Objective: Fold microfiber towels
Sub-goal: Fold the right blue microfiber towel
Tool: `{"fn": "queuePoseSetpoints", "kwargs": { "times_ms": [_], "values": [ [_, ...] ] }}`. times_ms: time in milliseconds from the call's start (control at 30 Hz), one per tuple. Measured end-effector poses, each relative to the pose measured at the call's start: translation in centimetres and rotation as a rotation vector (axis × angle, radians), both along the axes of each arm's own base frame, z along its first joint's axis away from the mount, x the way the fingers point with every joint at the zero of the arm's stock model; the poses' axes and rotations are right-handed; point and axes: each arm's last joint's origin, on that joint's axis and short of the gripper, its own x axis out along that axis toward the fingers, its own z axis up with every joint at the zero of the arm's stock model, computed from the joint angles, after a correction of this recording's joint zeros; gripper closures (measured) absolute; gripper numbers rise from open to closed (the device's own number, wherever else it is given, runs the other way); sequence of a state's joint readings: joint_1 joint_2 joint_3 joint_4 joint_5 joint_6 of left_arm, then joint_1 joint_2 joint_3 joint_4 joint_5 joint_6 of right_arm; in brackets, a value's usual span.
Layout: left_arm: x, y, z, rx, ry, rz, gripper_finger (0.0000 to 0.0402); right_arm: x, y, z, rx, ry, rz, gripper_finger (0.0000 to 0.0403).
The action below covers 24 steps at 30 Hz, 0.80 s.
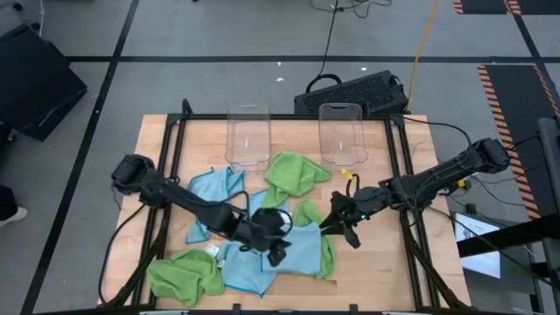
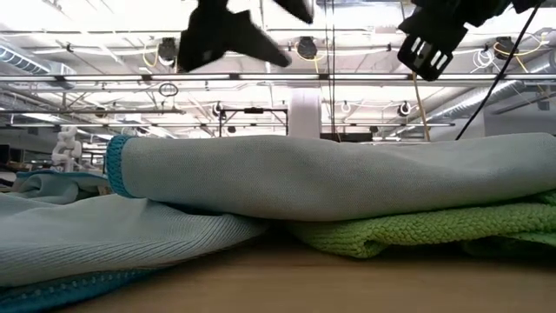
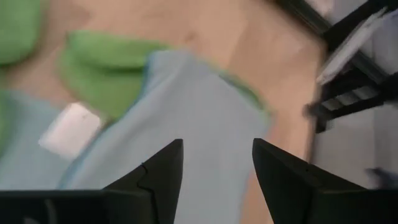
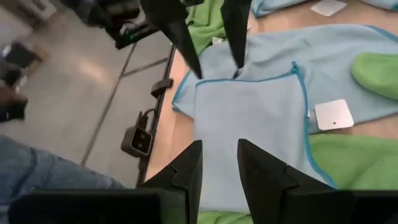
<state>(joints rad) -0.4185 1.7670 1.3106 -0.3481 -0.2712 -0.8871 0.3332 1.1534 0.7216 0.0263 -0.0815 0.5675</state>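
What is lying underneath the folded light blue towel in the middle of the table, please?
A lime green towel pokes out beneath the folded light blue towel, with another light blue towel beside it. How far either reaches underneath, or whether anything else lies there, is covered.

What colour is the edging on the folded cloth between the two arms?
Darker blue edging on the light blue folded microfiber towel; clearest in the right wrist view.

Lime-green (image 1: 296,172) and light-blue towels (image 1: 293,249)

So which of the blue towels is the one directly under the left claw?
The folded light blue towel at the front centre, lying over a green towel. The left claw hangs above it; the other blue towel lies farther back left.
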Motion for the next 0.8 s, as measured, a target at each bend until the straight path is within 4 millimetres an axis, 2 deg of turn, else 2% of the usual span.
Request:
{"fn": "queuePoseSetpoints", "kwargs": {
  "times_ms": [100,267,433,533,667,800],
  "values": [
    [0.4,-0.3,0.2,0.044,0.0,-0.025,0.0205,0.0,0.1,0.1,0.086,0.028,-0.11,0.0307],
    [-0.2,0.0,-1.0,0.131,0.056,-0.084,0.0178,-0.1,1.1,0.5,0.218,0.01,-0.277,0.0311],
    [-1.1,0.9,-3.4,0.183,0.164,-0.198,0.0138,-0.5,2.8,1.2,0.266,-0.081,-0.334,0.0338],
    [-1.3,1.7,-4.2,0.203,0.186,-0.208,0.0126,-0.8,3.6,1.3,0.259,-0.101,-0.313,0.0364],
    [-0.6,2.9,-4.3,0.202,0.163,-0.208,0.0135,-1.0,4.4,1.2,0.259,-0.105,-0.285,0.0398],
    [0.5,4.2,-3.8,0.158,0.085,-0.259,0.0177,-0.5,5.1,0.1,0.243,-0.085,-0.312,0.0398]
  ]
}}
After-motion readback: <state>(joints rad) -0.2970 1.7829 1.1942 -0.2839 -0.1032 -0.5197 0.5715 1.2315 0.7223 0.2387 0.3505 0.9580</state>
